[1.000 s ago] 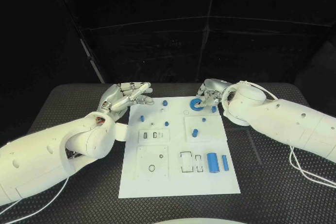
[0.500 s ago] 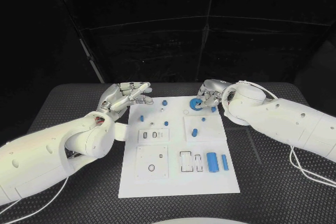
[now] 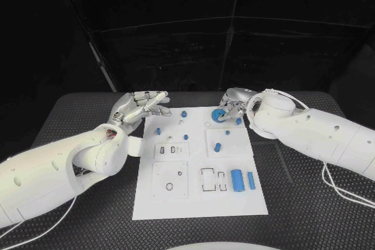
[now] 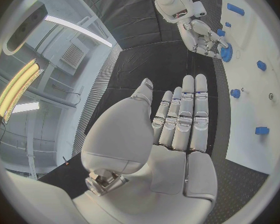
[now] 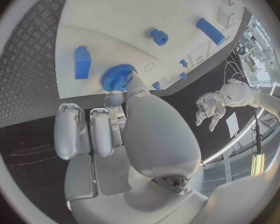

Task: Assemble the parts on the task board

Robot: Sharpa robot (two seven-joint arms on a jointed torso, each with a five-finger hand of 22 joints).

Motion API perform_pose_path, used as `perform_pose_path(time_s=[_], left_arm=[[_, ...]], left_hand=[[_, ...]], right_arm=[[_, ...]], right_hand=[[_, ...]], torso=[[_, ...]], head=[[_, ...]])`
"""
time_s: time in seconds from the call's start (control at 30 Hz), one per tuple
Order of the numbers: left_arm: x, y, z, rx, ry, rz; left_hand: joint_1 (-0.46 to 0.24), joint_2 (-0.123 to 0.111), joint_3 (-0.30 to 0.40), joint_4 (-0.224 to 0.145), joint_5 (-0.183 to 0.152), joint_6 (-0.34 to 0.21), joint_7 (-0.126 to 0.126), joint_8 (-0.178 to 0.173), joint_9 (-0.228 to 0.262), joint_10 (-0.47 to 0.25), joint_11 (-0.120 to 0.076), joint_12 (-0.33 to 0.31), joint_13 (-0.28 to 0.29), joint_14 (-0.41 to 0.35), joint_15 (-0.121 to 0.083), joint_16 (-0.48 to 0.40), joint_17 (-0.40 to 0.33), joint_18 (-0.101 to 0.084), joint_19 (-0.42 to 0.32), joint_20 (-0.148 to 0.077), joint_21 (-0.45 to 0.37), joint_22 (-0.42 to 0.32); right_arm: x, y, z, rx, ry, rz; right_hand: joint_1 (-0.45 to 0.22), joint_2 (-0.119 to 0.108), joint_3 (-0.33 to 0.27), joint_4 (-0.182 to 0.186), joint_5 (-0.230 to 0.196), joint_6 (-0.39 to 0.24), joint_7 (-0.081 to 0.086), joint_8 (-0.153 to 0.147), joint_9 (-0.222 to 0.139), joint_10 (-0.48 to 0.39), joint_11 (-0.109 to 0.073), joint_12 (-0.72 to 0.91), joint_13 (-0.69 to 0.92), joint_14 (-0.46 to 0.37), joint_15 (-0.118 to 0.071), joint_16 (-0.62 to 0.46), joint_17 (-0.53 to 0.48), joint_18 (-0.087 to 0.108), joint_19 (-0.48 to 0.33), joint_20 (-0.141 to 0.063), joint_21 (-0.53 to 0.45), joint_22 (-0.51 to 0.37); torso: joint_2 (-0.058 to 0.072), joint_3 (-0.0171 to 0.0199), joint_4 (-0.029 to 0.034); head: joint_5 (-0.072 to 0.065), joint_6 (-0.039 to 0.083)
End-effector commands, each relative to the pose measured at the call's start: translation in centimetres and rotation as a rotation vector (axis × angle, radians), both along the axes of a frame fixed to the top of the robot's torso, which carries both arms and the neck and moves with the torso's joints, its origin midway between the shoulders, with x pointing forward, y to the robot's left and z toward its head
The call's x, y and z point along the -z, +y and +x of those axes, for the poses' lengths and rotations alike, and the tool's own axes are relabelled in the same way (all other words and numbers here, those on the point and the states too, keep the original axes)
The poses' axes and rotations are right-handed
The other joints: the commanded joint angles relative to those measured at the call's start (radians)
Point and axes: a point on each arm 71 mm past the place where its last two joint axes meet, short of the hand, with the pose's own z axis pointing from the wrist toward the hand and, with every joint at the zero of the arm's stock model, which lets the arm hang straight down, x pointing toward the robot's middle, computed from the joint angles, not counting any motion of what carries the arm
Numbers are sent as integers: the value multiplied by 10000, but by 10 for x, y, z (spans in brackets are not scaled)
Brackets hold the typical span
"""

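The white task board (image 3: 199,201) lies in the middle of the table. At its far right corner a blue gear (image 3: 217,116) sits against the board, and my right hand (image 3: 232,104) pinches it between the thumb and a fingertip. The gear (image 5: 117,77) also shows in the right wrist view, with the fingertips (image 5: 113,99) at its rim. My left hand (image 3: 141,108) hovers off the board's far left corner, fingers stretched out and holding nothing. In the left wrist view its fingers (image 4: 184,114) are straight, and the right hand (image 4: 204,34) is on the gear (image 4: 226,53).
Several small blue parts stand on the board's far half, among them a peg (image 3: 183,114) and an oblong piece (image 3: 217,148). Two blue cylinders (image 3: 237,181) lie near the board's right edge. White recessed plates (image 3: 169,179) sit on the near left.
My right hand with the gear has stayed in place. The left hand has hardly moved.
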Motion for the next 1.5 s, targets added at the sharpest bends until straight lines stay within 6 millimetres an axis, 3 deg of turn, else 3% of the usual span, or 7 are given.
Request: perform_pose_path(time_s=[0.03,0.27,0.37,0.53,0.8,1.17,1.5], left_arm=[[-2,-1,0,144,-78,-41],[-2,-1,-1,143,-82,-42],[-2,-1,-1,143,-85,-43],[-2,-1,-1,121,-94,-38],[-3,-1,-2,127,-102,-40],[-3,-2,-2,150,-113,-56],[-3,-3,-1,162,-107,-64]], left_hand=[[25,50,17,-49,-50,29,6,-67,-12,0,37,-52,-16,24,30,-64,8,122,43,9,51,12],[25,50,17,-49,-50,29,6,-67,-12,0,37,-52,-16,24,30,-64,8,122,43,9,51,12],[25,50,17,-49,-50,29,6,-67,-12,0,37,-52,-16,24,30,-64,8,122,43,9,51,12],[31,59,19,-55,-49,27,5,-75,-12,-1,38,-60,-16,26,30,-68,17,122,42,9,53,12],[31,59,19,-55,-49,27,5,-75,-12,-1,38,-60,-16,26,30,-68,17,122,42,9,53,12],[31,59,19,-55,-49,27,5,-75,-12,-1,38,-60,-16,26,30,-68,17,122,42,9,53,12],[31,59,19,-55,-49,27,5,-75,-12,-1,38,-60,-16,26,30,-68,17,122,42,9,53,12]], right_arm=[[-2,3,0,-68,-368,-166],[-9,9,-2,-112,-1209,159],[-14,12,-5,-147,-1631,437],[-21,19,-12,-359,-2071,800],[-29,54,-28,-1183,-2050,1091],[0,103,-38,-2076,-1525,355],[11,123,-37,-2262,-1439,123]], right_hand=[[195,137,199,-76,-142,211,-31,91,34,137,-73,192,199,528,-75,51,37,-126,113,-28,77,414],[415,423,686,-262,-329,842,-214,320,96,618,-232,913,966,541,-198,86,113,-188,315,-126,202,712],[385,441,810,-284,-205,952,-255,340,98,803,-267,1215,1289,549,-232,101,147,-208,377,-165,240,801],[261,438,903,-266,-354,1004,-274,323,86,939,-281,1453,1546,554,-251,114,177,-222,421,-192,268,867],[143,399,965,-248,-414,956,-254,254,55,891,-269,1403,1509,552,-248,111,173,-228,434,-200,277,891],[94,373,1006,-248,-429,915,-238,207,35,837,-256,1341,1459,549,-239,106,165,-228,431,-197,276,890],[49,378,1065,-247,-421,881,-220,164,18,800,-241,1313,1450,539,-228,87,128,-224,413,-190,266,869]], torso=[[5,6,0],[-2,7,1],[-3,7,3],[-7,3,8],[0,-3,14],[17,-4,34],[17,2,13]], head=[[-3,1],[-1,20],[-8,30],[-12,46],[7,87],[70,65],[136,44]])
